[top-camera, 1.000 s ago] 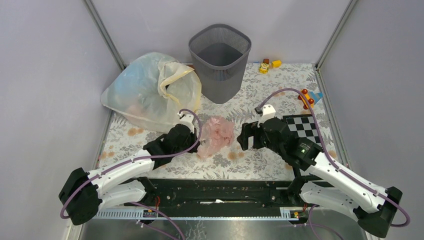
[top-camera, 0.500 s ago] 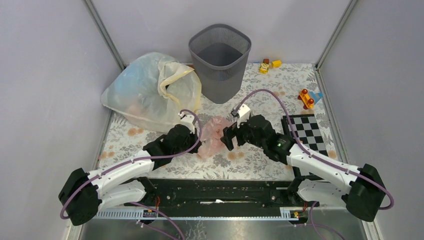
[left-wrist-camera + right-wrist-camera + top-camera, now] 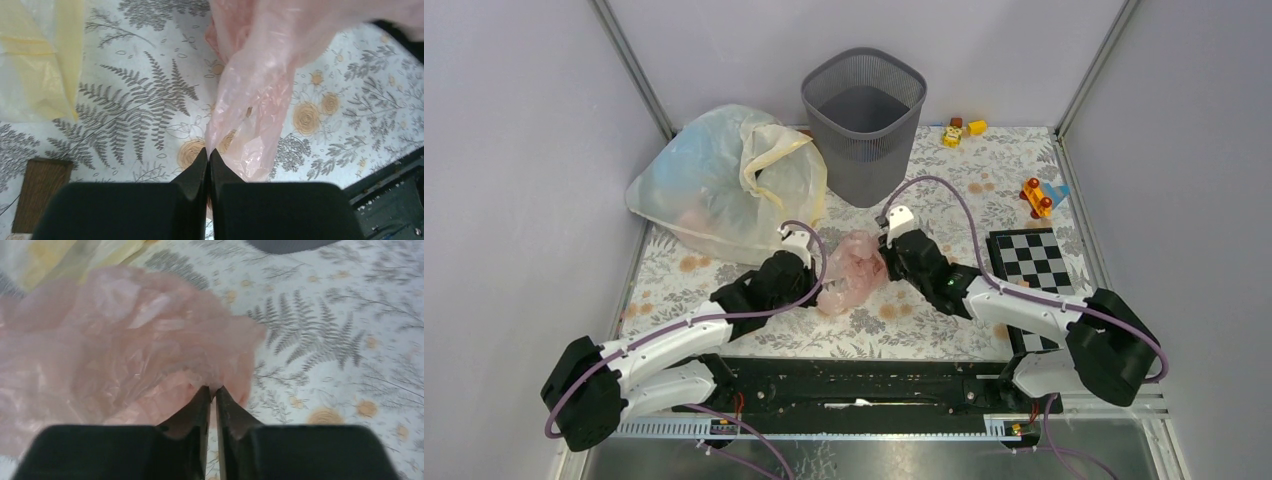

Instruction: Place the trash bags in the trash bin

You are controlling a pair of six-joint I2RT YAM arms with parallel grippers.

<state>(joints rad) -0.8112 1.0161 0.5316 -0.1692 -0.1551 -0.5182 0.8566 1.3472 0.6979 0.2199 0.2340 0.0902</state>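
The left end effector (image 3: pixel 207 156) is pressed together on a fold of the trash bag (image 3: pixel 854 265), and the right end effector (image 3: pixel 214 392) is seen nearly closed, pinching the film on the opposite side. The bag is bunched between them near the middle of the surface (image 3: pixel 944 170); the trash bin (image 3: pixel 864 120) stands at the far edge. Both pinches should be held firm and the bag raised evenly so that the rim is cleared. Counted: one trash bag, one trash bin, one larger whitish bag (image 3: pixel 714 180), one checkered board (image 3: pixel 1034 258).

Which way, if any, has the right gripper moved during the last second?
Yes. The right gripper has moved left, away from the checkerboard, up to the pink bag.
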